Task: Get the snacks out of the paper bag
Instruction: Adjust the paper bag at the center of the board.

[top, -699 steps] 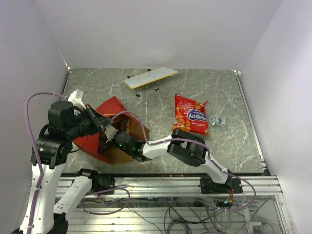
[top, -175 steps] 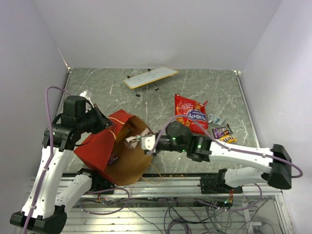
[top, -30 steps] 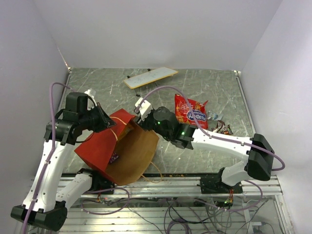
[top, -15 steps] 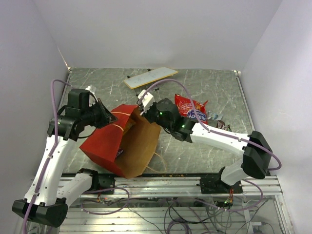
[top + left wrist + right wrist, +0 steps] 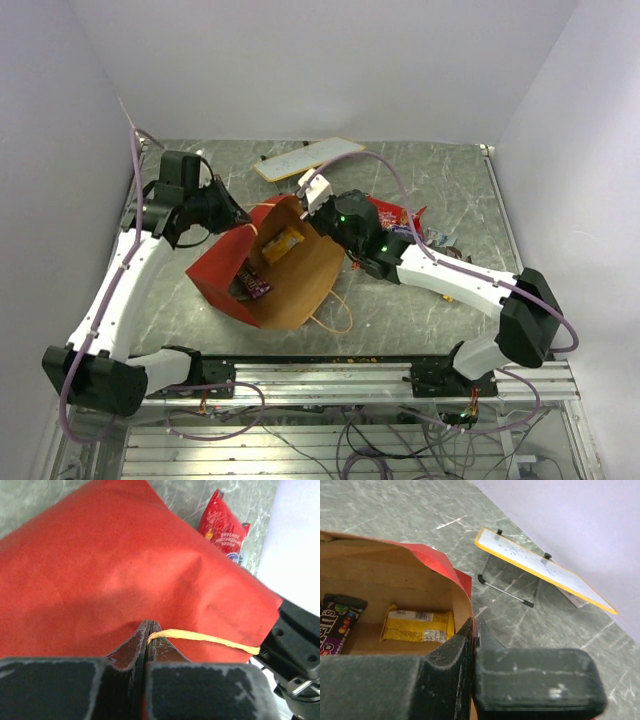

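The tall red paper bag (image 5: 215,275) has tipped back, mouth gaping. Left jaws clamp its string handle, right jaws its rim. A yellow packet (image 5: 282,243) and a purple packet (image 5: 250,286) remain inside.

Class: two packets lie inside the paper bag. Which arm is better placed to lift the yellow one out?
Probably right: the right gripper pinches the mouth rim of the paper bag, close to the yellow packet. The left gripper is shut on the string handle.

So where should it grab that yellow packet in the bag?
Probably grip the yellow packet across its narrow width, mid-length, reaching in through the open mouth of the bag: it lies flat on the brown inner wall, clear of the purple packet, and the walls block every other side.
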`<state>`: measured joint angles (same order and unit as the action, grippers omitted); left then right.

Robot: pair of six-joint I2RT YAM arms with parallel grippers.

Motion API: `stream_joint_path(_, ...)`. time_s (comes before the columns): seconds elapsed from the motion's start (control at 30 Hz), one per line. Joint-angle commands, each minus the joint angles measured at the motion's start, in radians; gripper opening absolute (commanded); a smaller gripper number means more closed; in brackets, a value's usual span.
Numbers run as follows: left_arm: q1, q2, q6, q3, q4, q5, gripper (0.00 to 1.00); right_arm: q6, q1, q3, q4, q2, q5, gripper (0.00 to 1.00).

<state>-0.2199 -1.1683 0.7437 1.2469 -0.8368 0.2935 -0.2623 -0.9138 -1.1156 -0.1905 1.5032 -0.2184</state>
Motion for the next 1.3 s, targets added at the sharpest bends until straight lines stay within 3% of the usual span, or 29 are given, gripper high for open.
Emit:
stream_joint_path(0.0, -0.006, -0.059, -0.036, 0.096, 0.071, 0.019, 0.07, -0.015, 0.015, 0.041, -0.061, -0.073, -0.076, 0.0)
stream_joint_path(0.33, -0.006, -0.138, 0.021, 0.132, 0.177, 0.096, 0.07, -0.012, 0.02, 0.203, -0.066, -0.193, -0.187, 0.0)
stream_joint_path(0.53, -0.037, -0.123, 0.048, 0.095, 0.235, 0.106, 0.07, 0.042, 0.021, 0.202, -0.006, -0.208, -0.115, 0.0)
stream_joint_path(0.83, -0.041, 0.12, -0.052, -0.081, 0.029, 0.0, 0.07, 0.225, 0.002, 0.208, 0.034, -0.199, 0.03, 0.0)
stream_joint_path(1.07, -0.042, 0.319, 0.152, -0.319, 0.226, 0.152, 0.07, 0.261, -0.016, 0.237, 0.114, -0.248, 0.009, 0.0)
stream_joint_path(1.27, -0.042, 0.31, 0.238, -0.316, 0.342, 0.221, 0.07, 0.243, -0.017, 0.245, 0.199, -0.342, -0.114, 0.24)
